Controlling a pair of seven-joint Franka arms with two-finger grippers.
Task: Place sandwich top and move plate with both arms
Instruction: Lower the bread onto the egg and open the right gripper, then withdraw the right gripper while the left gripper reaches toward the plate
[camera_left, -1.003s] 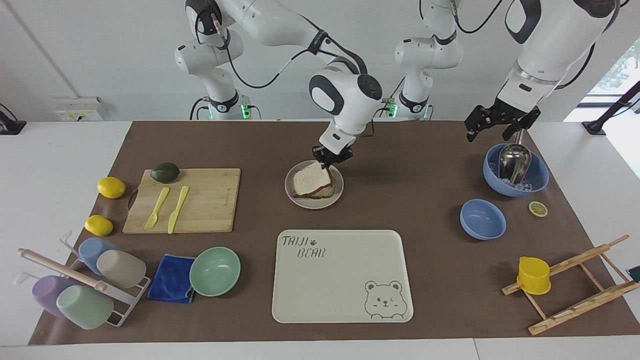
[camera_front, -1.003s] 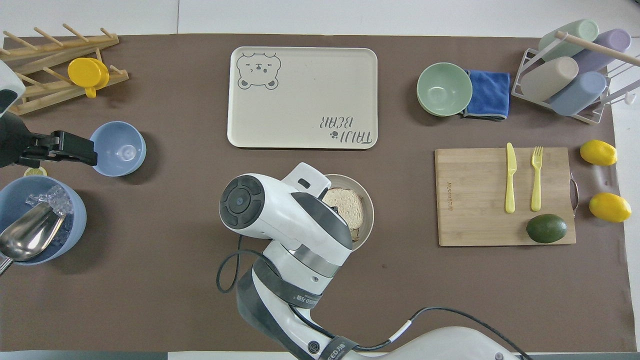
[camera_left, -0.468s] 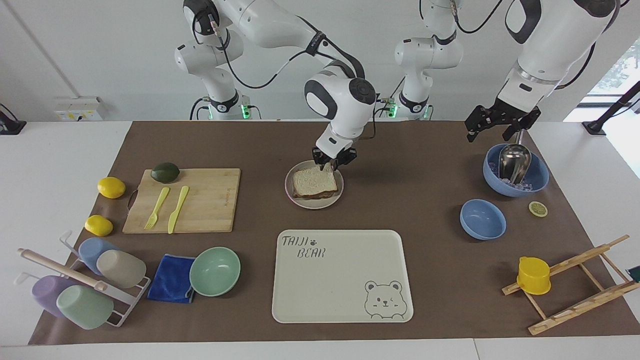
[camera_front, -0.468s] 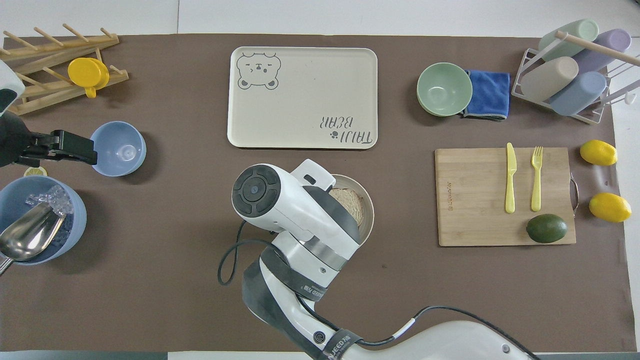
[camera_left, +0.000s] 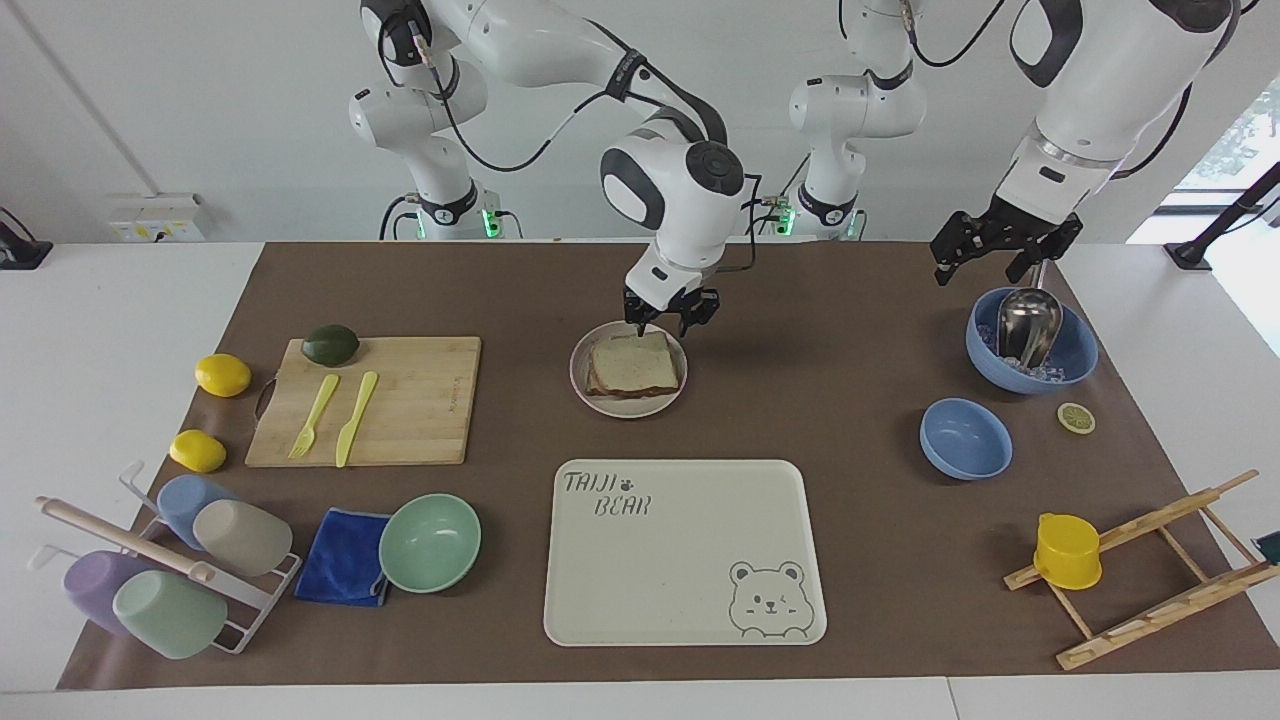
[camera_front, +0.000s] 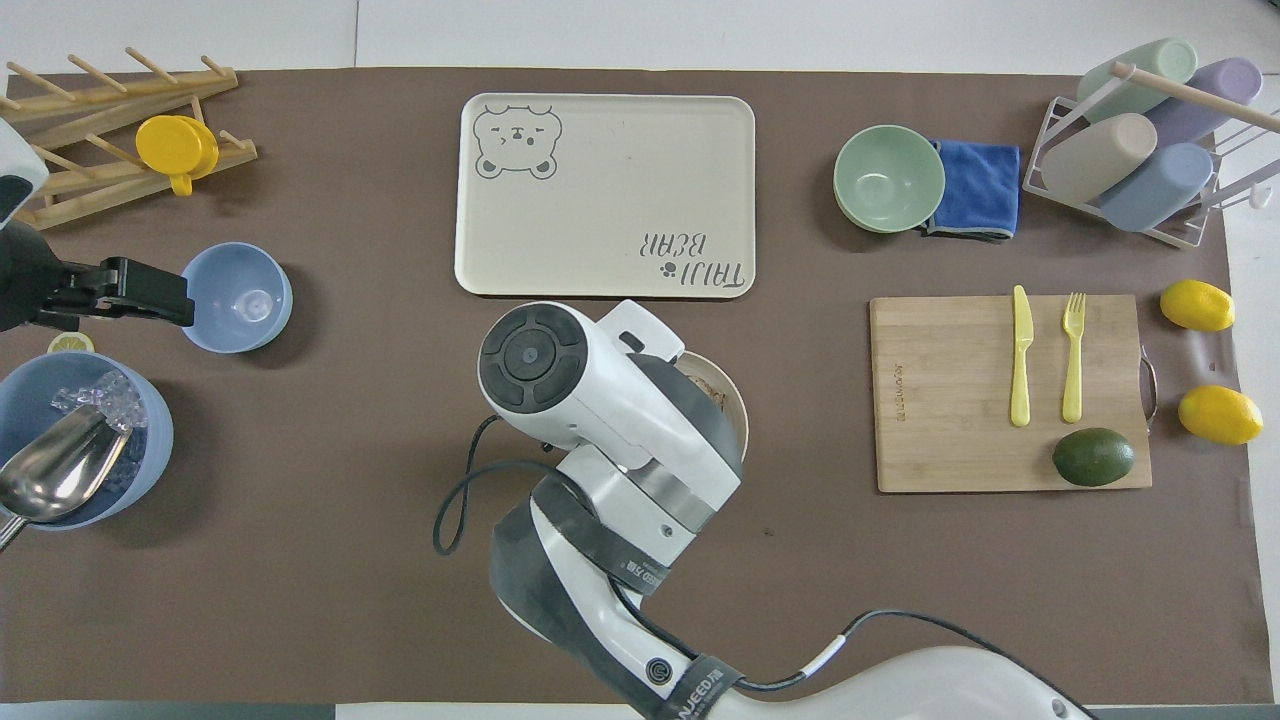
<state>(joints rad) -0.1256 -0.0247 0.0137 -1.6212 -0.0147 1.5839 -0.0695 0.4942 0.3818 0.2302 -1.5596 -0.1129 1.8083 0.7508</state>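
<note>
The sandwich top (camera_left: 632, 363) lies flat on a lower bread slice on the small round plate (camera_left: 583, 391) in the middle of the table. My right gripper (camera_left: 662, 318) hangs open and empty just above the edge of the plate nearest the robots, clear of the bread. In the overhead view the right arm's wrist covers most of the plate (camera_front: 742, 428), and only a sliver of bread (camera_front: 712, 388) shows. My left gripper (camera_left: 985, 258) waits open above the small blue bowl at the left arm's end; it also shows in the overhead view (camera_front: 135, 294).
The bear tray (camera_left: 685, 552) lies farther from the robots than the plate. A cutting board (camera_left: 420, 400) with fork, knife and avocado sits toward the right arm's end. A small blue bowl (camera_left: 965, 438), a mint bowl (camera_left: 430, 542), cup rack and wooden rack stand around.
The right gripper lowered the tilted bread slice flat onto the stack, let go of it and rose slightly away from the robots. The left arm has not moved.
</note>
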